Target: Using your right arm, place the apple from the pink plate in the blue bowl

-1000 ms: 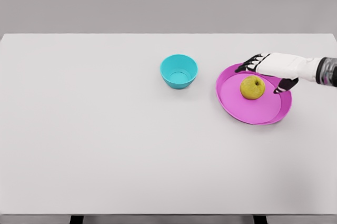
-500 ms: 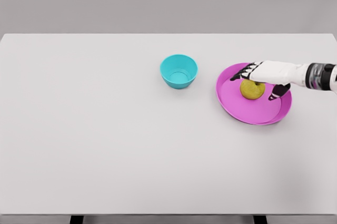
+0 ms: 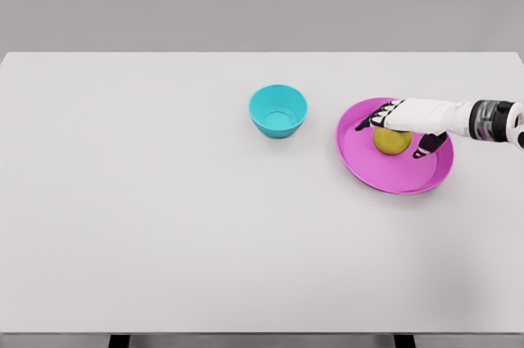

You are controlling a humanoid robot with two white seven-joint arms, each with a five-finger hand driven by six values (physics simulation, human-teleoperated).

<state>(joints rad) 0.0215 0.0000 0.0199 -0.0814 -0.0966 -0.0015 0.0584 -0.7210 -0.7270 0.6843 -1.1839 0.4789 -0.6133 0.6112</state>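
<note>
Right hand [image 3: 407, 123]: fingers spread over the round yellow-green apple [image 3: 392, 142], not yet clasping.
Risk: apple rolls off the shallow pink plate [image 3: 385, 171].
Cause: uneven finger closure.

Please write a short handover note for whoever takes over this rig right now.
Right hand: over the apple on the pink plate, palm down, fingers spread around it; a closed grasp is not visible.
Left arm: out of view.
Blue bowl: empty, standing on the white table apart from the plate, on the plate's left in the picture.
Done: the reach to the apple.
Left: close the fingers on the apple, lift it, carry it across to the bowl, release it inside.
</note>
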